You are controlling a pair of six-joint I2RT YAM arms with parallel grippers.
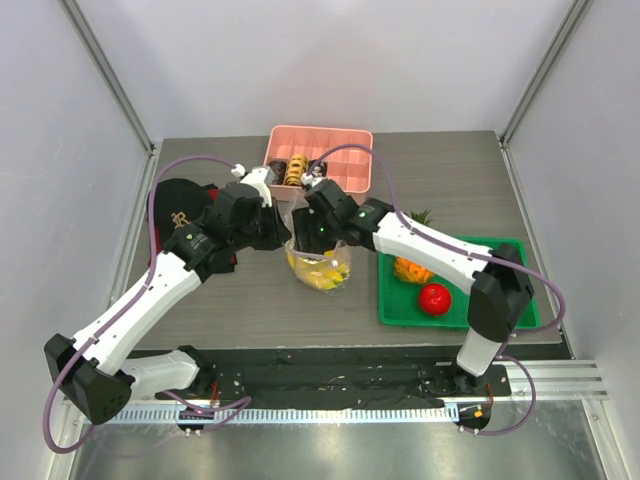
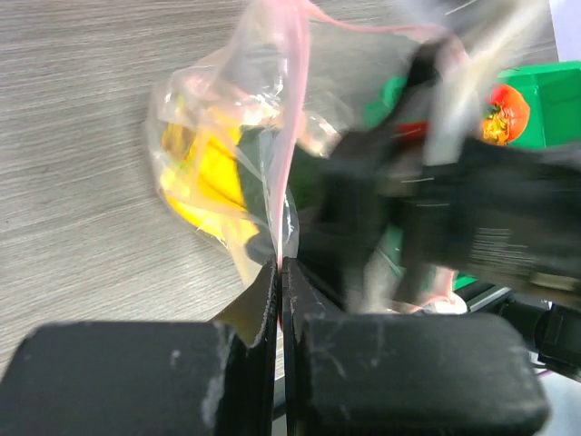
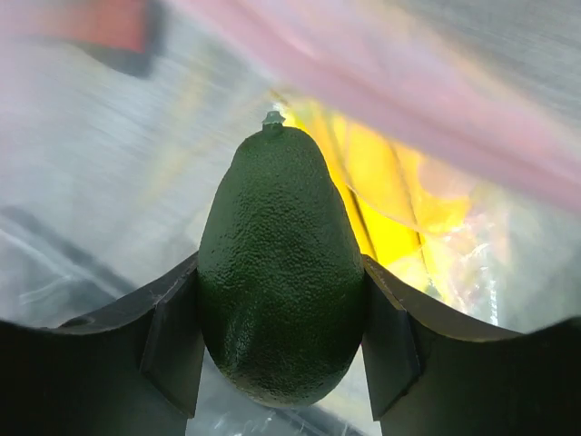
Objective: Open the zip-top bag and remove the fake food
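The clear zip-top bag (image 1: pixel 318 264) hangs at the table's middle with the yellow banana (image 2: pixel 211 173) inside. My left gripper (image 2: pixel 280 265) is shut on the bag's pinkish zip edge (image 2: pixel 292 100) and holds it up. My right gripper (image 3: pixel 281 313) is inside the bag mouth, shut on the dark green avocado (image 3: pixel 280 282). The banana also shows behind the avocado in the right wrist view (image 3: pixel 386 195). The orange pineapple (image 1: pixel 411 268) and a red round fruit (image 1: pixel 434 298) lie on the green tray (image 1: pixel 500 310).
A pink compartment tray (image 1: pixel 345 160) with small brown rings (image 1: pixel 294 168) stands at the back. A black cap (image 1: pixel 180 208) lies at the left. The green tray sits at the right front.
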